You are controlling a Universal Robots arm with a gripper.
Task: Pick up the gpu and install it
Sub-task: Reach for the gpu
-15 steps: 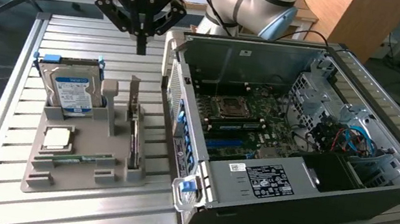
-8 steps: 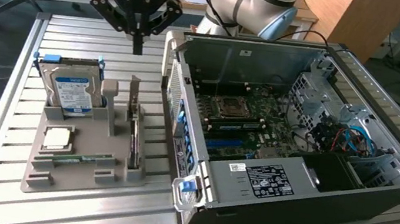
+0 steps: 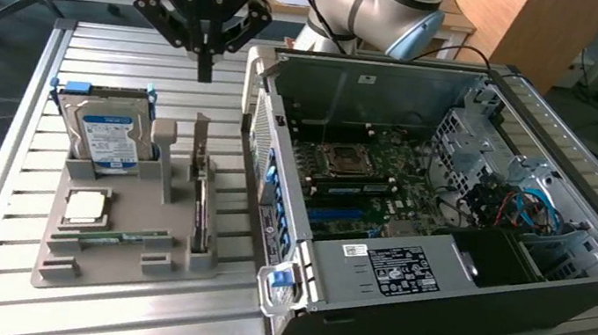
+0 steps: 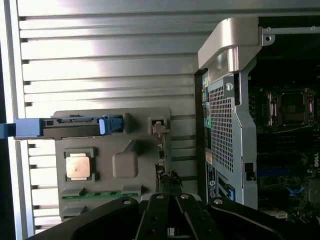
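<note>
Approach step: end effector (image 3: 204, 73) pinched shut, empty, hovering above gpu (image 3: 199, 201) upright in tray (image 3: 106, 268); grasp likely needs jaws spread.

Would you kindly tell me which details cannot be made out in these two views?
1. Thin dark gpu card: exterior view, edge-on in the grey plastic holder, so its face is hidden; wrist view, its near end lies under the shut black gripper.
2. Blue-white hard drive label: exterior view, print too small to read.
3. Open black computer case: wrist view, interior cut off by the frame edge.
</note>
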